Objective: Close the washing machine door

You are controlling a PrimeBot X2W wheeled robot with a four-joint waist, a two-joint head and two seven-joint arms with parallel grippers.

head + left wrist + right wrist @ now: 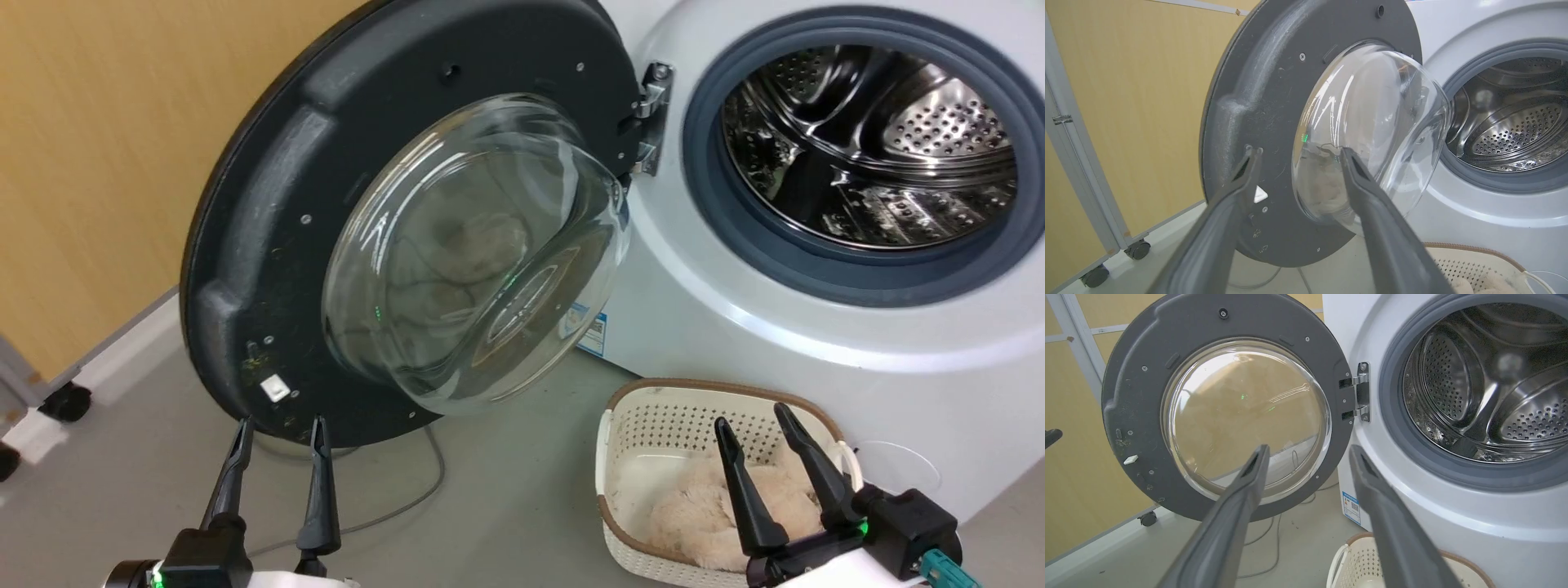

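Observation:
The washing machine door point(269, 212) stands swung wide open to the left, its bulging glass bowl point(473, 253) facing me and its metal hinge point(651, 114) at its right side. The white washing machine point(735, 327) shows its steel drum point(873, 147) inside the grey gasket. My left gripper point(282, 426) is open, its tips just below the door's lower rim point(1274, 102). My right gripper point(755, 418) is open above the basket. The right wrist view faces the door point(1131, 396) and the hinge point(1361, 392).
A cream perforated basket point(645, 425) with a fluffy beige cloth point(727, 502) stands on the floor before the machine. A grey cable point(424, 490) trails under the door. A yellow panel on castors point(65, 402) stands to the left. A blue label point(1351, 507) marks the machine's lower corner.

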